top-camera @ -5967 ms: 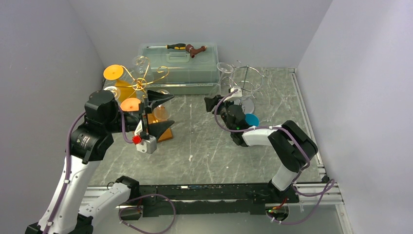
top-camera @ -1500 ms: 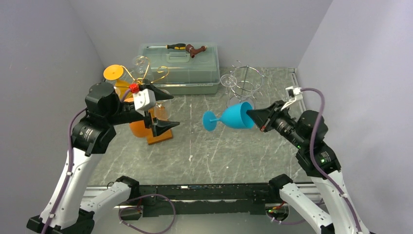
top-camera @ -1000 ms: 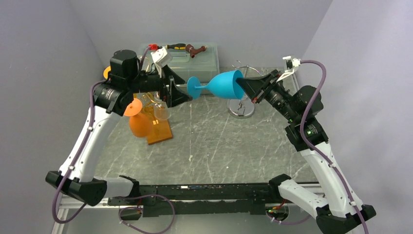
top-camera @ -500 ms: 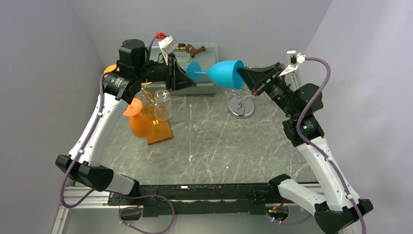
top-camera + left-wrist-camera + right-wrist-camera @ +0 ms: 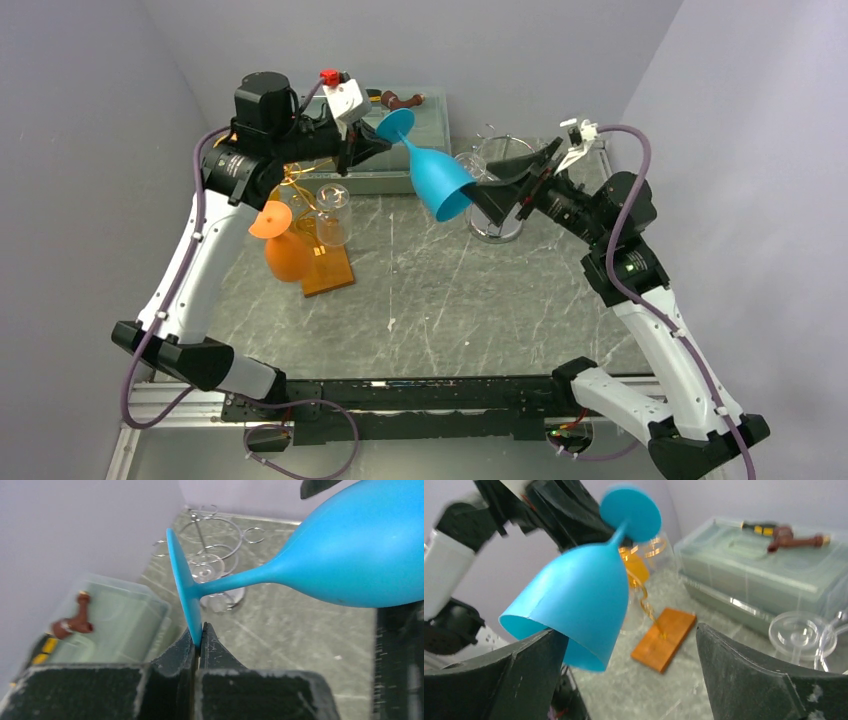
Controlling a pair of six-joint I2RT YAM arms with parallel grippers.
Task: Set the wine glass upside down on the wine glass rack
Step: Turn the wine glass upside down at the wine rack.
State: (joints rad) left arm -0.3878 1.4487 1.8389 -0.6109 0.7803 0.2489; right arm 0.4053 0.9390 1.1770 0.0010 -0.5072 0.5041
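Observation:
The blue wine glass hangs in the air, tilted, foot up and bowl down. My left gripper is shut on the rim of its foot, which the left wrist view shows pinched between the two fingertips. My right gripper is open, one finger just beside the bowl's rim, the other far off. A gold wire rack on an orange wooden base stands at the left, and a silver wire rack at the right behind the glass.
An orange glass and a clear glass hang on the gold rack. A clear glass hangs on the silver rack. A clear plastic box with tools on its lid stands at the back wall.
My left gripper has shut on the blue glass's foot and my right gripper has opened off the rim. The glass has swung from lying level to bowl down.

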